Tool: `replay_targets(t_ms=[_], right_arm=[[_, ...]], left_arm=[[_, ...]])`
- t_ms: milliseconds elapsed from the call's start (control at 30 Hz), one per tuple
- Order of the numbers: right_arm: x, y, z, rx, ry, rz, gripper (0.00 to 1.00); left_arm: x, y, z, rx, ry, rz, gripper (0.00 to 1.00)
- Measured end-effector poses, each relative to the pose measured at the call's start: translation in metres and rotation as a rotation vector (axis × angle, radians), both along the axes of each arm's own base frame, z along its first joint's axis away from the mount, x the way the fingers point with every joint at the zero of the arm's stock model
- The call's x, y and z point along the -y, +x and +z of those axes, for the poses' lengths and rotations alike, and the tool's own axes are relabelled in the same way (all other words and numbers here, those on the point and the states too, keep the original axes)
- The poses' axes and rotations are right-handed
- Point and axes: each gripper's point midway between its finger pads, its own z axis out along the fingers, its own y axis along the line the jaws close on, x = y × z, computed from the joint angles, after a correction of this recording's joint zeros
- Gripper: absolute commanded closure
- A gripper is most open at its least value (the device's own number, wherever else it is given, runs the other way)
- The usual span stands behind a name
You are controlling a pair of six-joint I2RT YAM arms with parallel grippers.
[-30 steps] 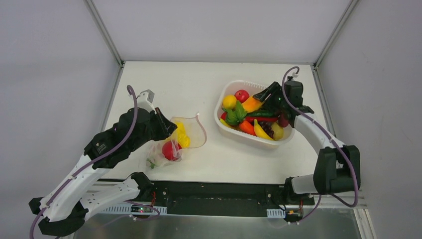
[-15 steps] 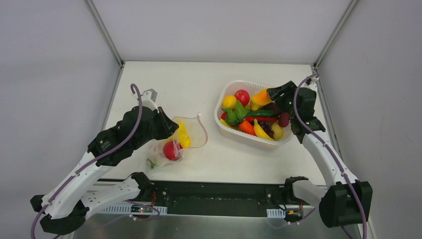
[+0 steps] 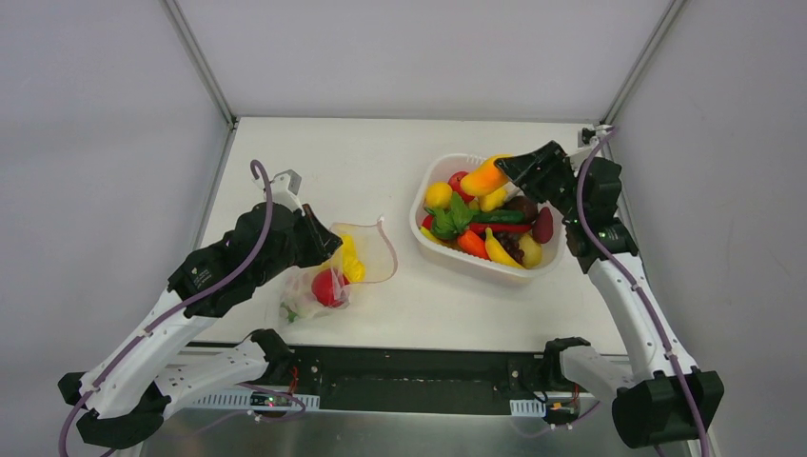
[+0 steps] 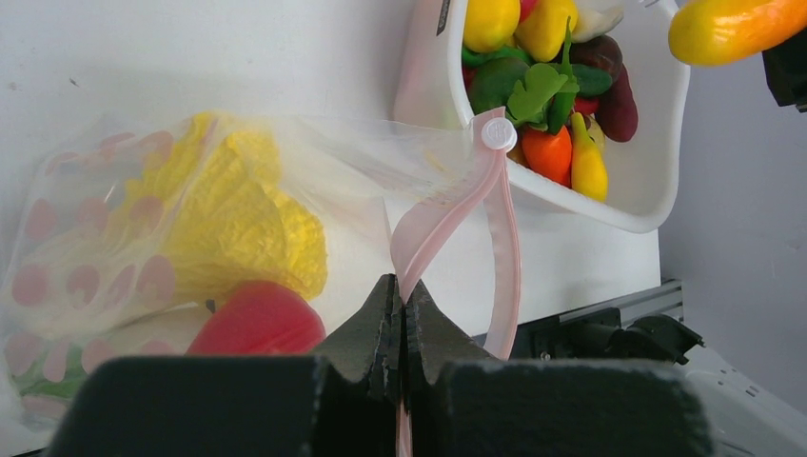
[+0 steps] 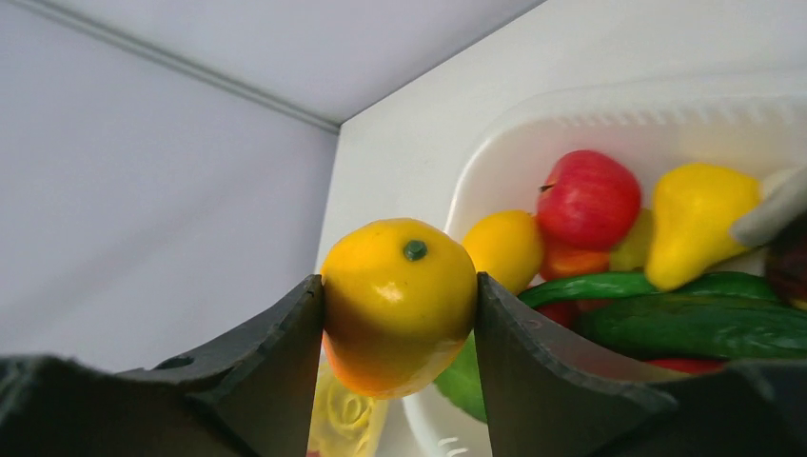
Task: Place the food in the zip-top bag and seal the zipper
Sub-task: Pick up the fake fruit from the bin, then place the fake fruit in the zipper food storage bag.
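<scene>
zipper [image 4: 447, 214]: you lose its lower run where the left gripper [image 4: 400, 319] pinches it.
red fruit [image 4: 257, 324]: bottom hidden behind that gripper's body.
bag [image 4: 381, 162]: lower part hidden behind the left gripper.
green item [image 3: 288, 311]: too small to identify.
orange-yellow fruit [image 5: 400, 314]: sides covered by the right gripper [image 5: 400, 286].
basket [image 5: 571, 114]: right part out of frame.

Left arm [image 3: 167, 319] reaches forward from base, elbow bent, wrist raised. Left claw [image 4: 400, 303] fingers pressed together, pinching zipper [image 4: 447, 214]. Right arm [image 3: 623, 286] stands steeply up from base, wrist high, angled left. Right claw [image 3: 509, 171] fingers part-spread, gripping orange-yellow fruit [image 5: 398, 303] from both sides.
</scene>
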Motion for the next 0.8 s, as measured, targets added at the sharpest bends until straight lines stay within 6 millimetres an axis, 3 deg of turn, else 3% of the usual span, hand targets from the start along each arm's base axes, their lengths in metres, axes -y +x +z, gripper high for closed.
replay_targets(t_ms=[200,433,633,800], right_arm=[[-0.037,-0.027,0.009,-0.002,0.052,0.182,0.62],[-0.100,-0.073,0.016,0.009,0.059,0.432,0.62],[-0.155,-0.119,0.031,0.076,0.023,0.634,0.62],[-0.187,-0.142,0.027,0.134,-0.057,0.713,0.62]], left_arm=[[0.001,0.000,0.000,-0.003,0.000,-0.004,1.00],[0.007,0.001,-0.001,-0.009,-0.008,-0.020,1.00],[0.012,0.001,-0.002,-0.017,-0.013,-0.035,1.00],[0.018,0.003,-0.002,-0.023,-0.020,-0.051,1.00]])
